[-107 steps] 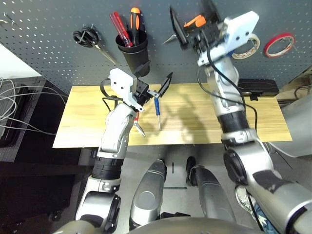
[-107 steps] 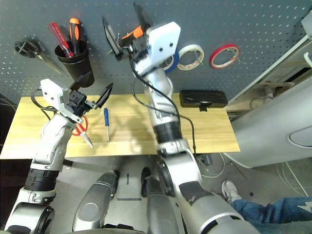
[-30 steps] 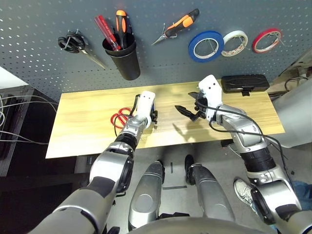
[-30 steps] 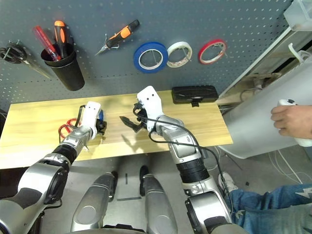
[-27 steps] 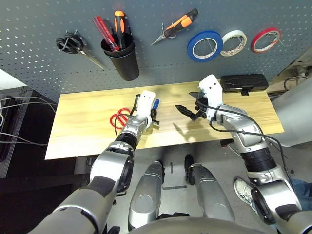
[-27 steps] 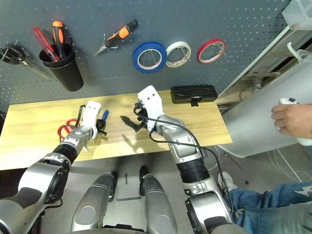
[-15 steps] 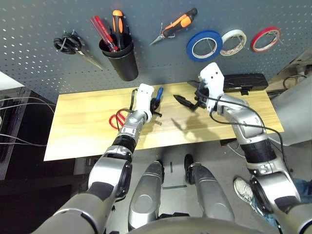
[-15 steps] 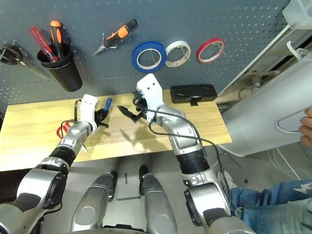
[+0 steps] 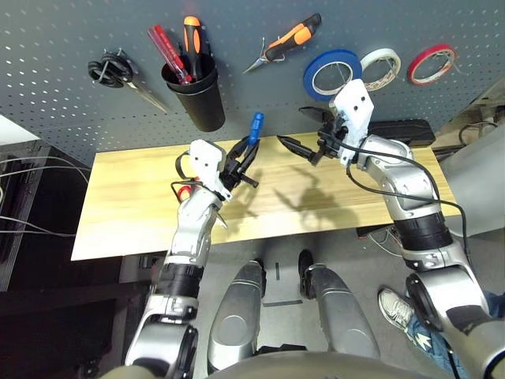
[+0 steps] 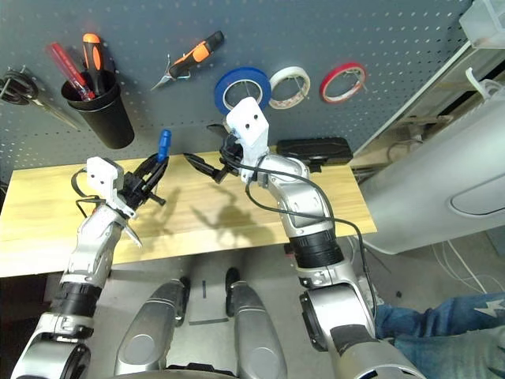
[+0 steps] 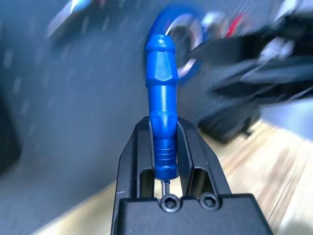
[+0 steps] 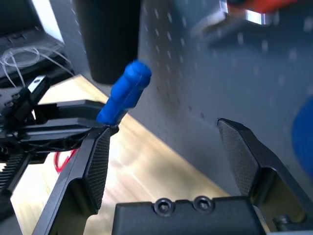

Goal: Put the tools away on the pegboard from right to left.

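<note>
My left gripper point(image 9: 243, 154) is shut on the small blue-handled screwdriver point(image 9: 255, 126), holding it above the table with the handle tilted up toward the pegboard point(image 9: 71, 31). The left wrist view shows the blue handle point(image 11: 161, 93) clamped between both fingers. My right gripper point(image 9: 301, 131) hovers open just right of the screwdriver, and the handle point(image 12: 124, 95) lies beside one of its fingers. The blue tape ring point(image 9: 331, 73) and the orange-and-black pliers point(image 9: 286, 41) hang on the board. The red-handled scissors point(image 9: 181, 191) lie on the table, mostly hidden behind my left forearm.
A black cup point(image 9: 196, 93) with red and orange-handled drivers hangs on the board, with black-handled scissors point(image 9: 118, 71) to its left. White tape point(image 9: 380, 68) and red tape point(image 9: 430, 63) hang right of the blue ring. A black case point(image 9: 398, 130) sits at the wooden table's point(image 9: 126, 197) back right.
My left gripper has lifted the blue screwdriver off the table and raised it toward the pegboard. The open right gripper has come down and moved left, close to the screwdriver.
</note>
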Robot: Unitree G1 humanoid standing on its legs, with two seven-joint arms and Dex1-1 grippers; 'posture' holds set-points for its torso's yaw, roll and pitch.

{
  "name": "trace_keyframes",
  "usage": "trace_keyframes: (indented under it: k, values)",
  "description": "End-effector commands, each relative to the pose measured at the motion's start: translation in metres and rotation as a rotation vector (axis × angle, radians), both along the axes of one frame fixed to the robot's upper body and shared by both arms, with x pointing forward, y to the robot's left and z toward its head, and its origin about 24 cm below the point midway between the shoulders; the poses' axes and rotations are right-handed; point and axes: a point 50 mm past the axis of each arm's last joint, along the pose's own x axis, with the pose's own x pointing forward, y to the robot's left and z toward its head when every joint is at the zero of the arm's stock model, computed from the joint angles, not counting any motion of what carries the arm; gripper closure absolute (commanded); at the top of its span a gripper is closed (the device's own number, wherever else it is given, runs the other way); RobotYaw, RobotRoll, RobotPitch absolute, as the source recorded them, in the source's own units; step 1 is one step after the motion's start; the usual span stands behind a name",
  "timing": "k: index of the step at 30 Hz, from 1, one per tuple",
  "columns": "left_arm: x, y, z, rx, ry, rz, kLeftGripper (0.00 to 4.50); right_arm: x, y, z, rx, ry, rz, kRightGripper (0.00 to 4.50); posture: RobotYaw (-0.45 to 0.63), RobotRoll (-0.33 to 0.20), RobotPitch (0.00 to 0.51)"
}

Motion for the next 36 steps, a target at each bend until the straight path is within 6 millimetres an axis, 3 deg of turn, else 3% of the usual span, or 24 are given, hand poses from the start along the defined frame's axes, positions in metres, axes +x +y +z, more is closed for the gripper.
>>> trace_keyframes:
  k: [1, 9, 16, 22, 26, 36]
  values:
    - [-0.001, -0.002, 0.022, -0.024, -0.060, -0.020, 3.98, 0.000, 0.002, 0.001, 0.025, -0.005, 0.036, 0.00, 0.16, 0.000, 0.257]
    - [0.007, 0.001, 0.079, -0.126, -0.219, 0.009, 3.98, 0.002, 0.009, 0.005, 0.027, -0.030, 0.069, 0.00, 0.16, 0.000, 0.253]
    - [0.018, 0.021, 0.134, -0.233, -0.402, 0.115, 3.98, 0.004, 0.020, 0.010, 0.035, -0.069, 0.099, 0.00, 0.17, 0.000, 0.248]
    - [0.024, 0.034, 0.166, -0.224, -0.534, 0.175, 3.98, 0.007, 0.032, 0.019, 0.087, -0.117, 0.108, 0.00, 0.17, 0.000, 0.242]
    - [0.033, 0.045, 0.166, -0.215, -0.559, 0.232, 3.98, 0.010, 0.038, 0.023, 0.115, -0.134, 0.108, 0.00, 0.17, 0.000, 0.235]
    - [0.055, 0.056, 0.124, -0.162, -0.470, 0.330, 3.98, 0.010, 0.043, 0.023, 0.125, -0.140, 0.113, 0.00, 0.16, 0.000, 0.237]
